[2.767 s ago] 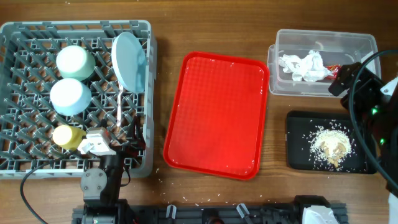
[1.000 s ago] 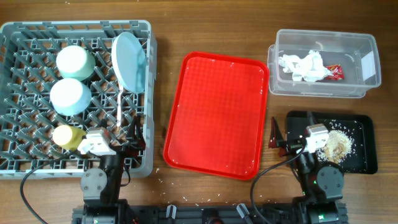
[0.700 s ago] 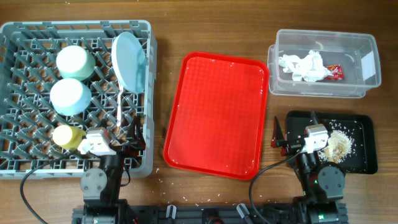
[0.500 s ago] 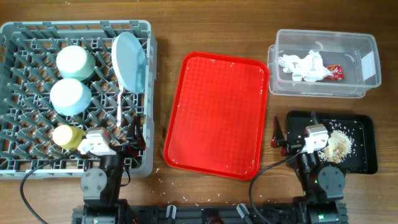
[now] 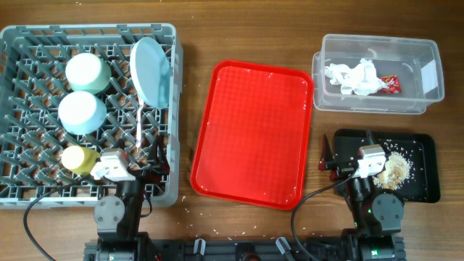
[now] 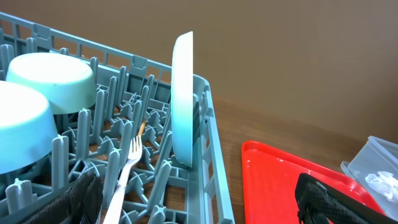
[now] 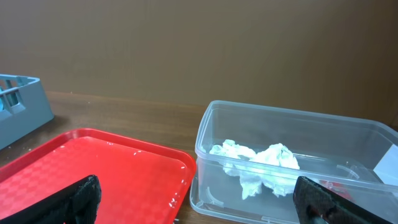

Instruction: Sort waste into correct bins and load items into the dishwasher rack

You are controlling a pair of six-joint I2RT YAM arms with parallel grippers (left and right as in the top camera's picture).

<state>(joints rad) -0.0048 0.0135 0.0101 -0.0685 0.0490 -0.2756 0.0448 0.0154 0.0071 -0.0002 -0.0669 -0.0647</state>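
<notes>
Probably only rice specks (image 7: 168, 201) lay on the red tray (image 5: 250, 130), left of your nearer right gripper (image 5: 324, 158); it and the left gripper (image 5: 158, 161) gaped empty.

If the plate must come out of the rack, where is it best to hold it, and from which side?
Probably the top rim of the plate, coming from above. It stands on edge between the pegs of the rack, so the upper edge is free and thin enough to pinch.

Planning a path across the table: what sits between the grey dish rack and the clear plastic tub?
The red serving tray lies between the grey rack and the clear tub, touching neither. The overhead view shows this.
</notes>
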